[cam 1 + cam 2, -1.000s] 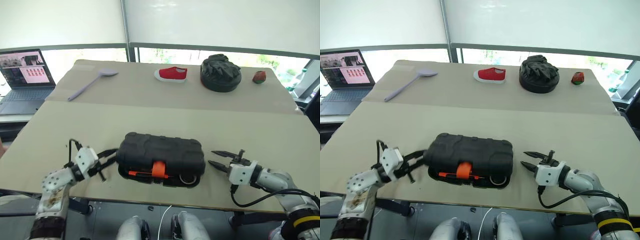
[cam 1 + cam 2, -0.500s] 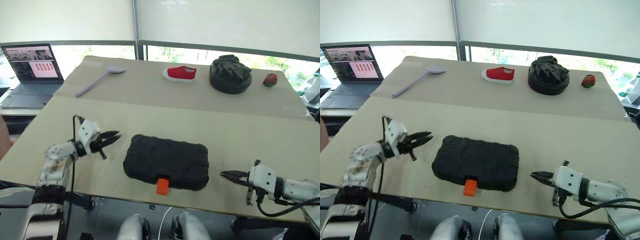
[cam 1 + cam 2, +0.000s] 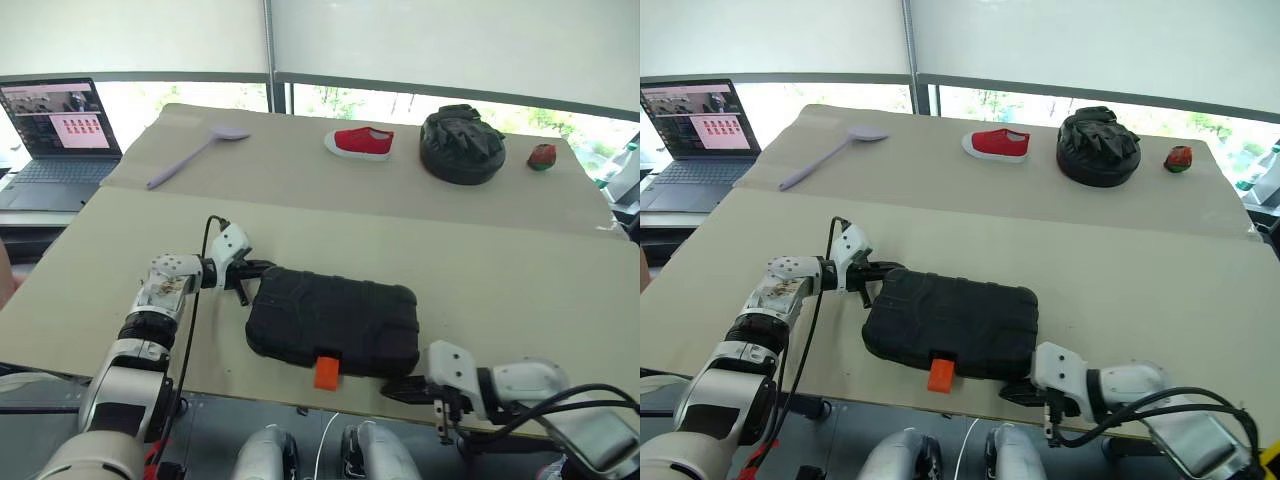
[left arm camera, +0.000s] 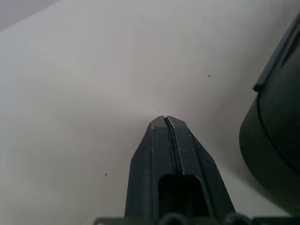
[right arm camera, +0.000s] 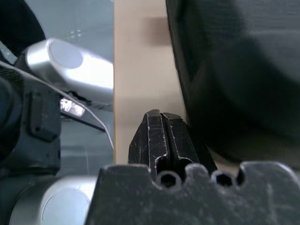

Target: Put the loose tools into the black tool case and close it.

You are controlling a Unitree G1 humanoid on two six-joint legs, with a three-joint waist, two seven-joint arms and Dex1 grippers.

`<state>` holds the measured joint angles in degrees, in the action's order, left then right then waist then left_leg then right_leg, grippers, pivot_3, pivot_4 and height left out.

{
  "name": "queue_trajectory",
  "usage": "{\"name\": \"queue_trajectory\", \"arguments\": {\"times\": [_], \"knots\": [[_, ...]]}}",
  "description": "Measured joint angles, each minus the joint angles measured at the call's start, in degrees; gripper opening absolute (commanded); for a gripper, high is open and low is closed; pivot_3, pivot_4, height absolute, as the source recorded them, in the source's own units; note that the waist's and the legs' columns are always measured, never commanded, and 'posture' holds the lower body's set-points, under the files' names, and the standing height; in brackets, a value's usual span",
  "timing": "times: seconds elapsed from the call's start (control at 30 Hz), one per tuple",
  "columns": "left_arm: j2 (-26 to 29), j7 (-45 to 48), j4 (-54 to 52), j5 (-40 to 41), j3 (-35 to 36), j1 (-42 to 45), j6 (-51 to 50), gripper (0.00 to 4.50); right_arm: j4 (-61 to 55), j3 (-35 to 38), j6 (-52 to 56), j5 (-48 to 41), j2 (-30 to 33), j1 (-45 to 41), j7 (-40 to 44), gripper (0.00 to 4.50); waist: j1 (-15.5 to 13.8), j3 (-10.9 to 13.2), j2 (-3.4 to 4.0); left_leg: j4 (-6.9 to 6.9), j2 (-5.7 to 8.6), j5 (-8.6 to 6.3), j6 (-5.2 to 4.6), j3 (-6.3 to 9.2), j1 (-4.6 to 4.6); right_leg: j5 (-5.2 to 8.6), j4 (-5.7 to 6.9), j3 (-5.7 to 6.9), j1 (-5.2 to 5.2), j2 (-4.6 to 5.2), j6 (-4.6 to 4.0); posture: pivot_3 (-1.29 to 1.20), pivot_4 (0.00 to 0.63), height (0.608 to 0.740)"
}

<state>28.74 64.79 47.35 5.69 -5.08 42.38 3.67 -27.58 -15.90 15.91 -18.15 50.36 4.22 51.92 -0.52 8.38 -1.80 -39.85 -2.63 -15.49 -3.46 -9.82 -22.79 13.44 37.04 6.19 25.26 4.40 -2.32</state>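
Observation:
The black tool case point(image 3: 335, 318) lies flat and closed near the table's front edge, its orange latch point(image 3: 325, 372) sticking out toward me. The loose tools are out of view. My left gripper point(image 3: 262, 270) is shut, with its tips at the case's far left corner; in the left wrist view the fingertips point(image 4: 165, 121) meet over bare table beside the case point(image 4: 276, 140). My right gripper point(image 3: 1012, 394) is shut and lies low at the case's front right corner, by the table edge. The right wrist view has its fingers point(image 5: 159, 117) pressed together next to the case wall point(image 5: 234, 70).
On the far half of the table lie a lilac spoon point(image 3: 190, 155), a red shoe point(image 3: 360, 142), a round black bag point(image 3: 462, 146) and a small red object point(image 3: 542, 155). A laptop point(image 3: 55, 125) stands at the far left. The table's front edge runs just under the case.
The case lid, ajar a second ago, now lies shut. Both grippers have shut. The left one moved right to the case's corner and the right one swung in to the front right corner.

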Motion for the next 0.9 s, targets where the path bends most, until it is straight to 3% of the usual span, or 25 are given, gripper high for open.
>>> {"name": "queue_trajectory", "arguments": {"times": [0.2, 0.47, 0.6, 0.8, 0.9], "knots": [[0.48, 0.96, -3.50, 3.49, 3.66, -3.80, -3.14, 0.03, 8.68, 2.73, -1.21, 5.62, -6.57, -6.28, -6.60, 0.00, 0.50, 0.03, -0.05, -0.16, 0.02, 0.01, -0.08, 0.01, -0.01, -0.26, 0.03, -0.09, 0.00, 0.04, 0.17, 0.00, 0.150, 0.740], [2.60, 0.50, -25.22, 12.32, 9.74, -19.41, -13.52, 0.03, 27.27, 7.52, -6.13, 10.72, -13.21, -17.42, -12.57, 0.00, 0.96, 0.06, 0.00, -0.13, 0.04, 0.04, -0.04, -0.02, -0.02, -0.33, 0.04, -0.07, -0.02, 0.08, 0.03, 0.00, 0.150, 0.740], [2.93, 0.06, -31.11, 14.32, 10.50, -21.84, -16.64, 0.03, 33.41, 7.69, -10.09, 12.63, -14.94, -20.06, -12.94, 0.00, 0.76, 0.07, 0.01, -0.12, 0.04, 0.05, -0.03, -0.02, -0.02, -0.31, 0.03, -0.07, -0.03, 0.07, 0.06, 0.00, 0.150, 0.740], [9.09, 3.45, -34.86, 19.98, 13.66, -19.29, -21.82, 0.03, 35.32, 9.81, -13.36, 12.40, -14.14, -19.00, -10.97, 0.00, 0.80, 0.08, 0.02, -0.09, 0.03, 0.08, 0.03, 0.00, -0.01, -0.30, 0.05, -0.03, -0.03, 0.06, 0.06, 0.00, 0.150, 0.740], [12.15, 6.75, -38.06, 22.55, 12.49, -14.54, -27.92, 0.03, 30.53, 12.55, -12.12, 9.36, -11.92, -13.43, -7.63, 0.00, 0.23, 0.10, 0.07, -0.07, 0.06, 0.08, 0.01, 0.00, 0.02, -0.27, 0.01, -0.04, -0.12, 0.07, 0.12, 0.00, 0.150, 0.740]]}}
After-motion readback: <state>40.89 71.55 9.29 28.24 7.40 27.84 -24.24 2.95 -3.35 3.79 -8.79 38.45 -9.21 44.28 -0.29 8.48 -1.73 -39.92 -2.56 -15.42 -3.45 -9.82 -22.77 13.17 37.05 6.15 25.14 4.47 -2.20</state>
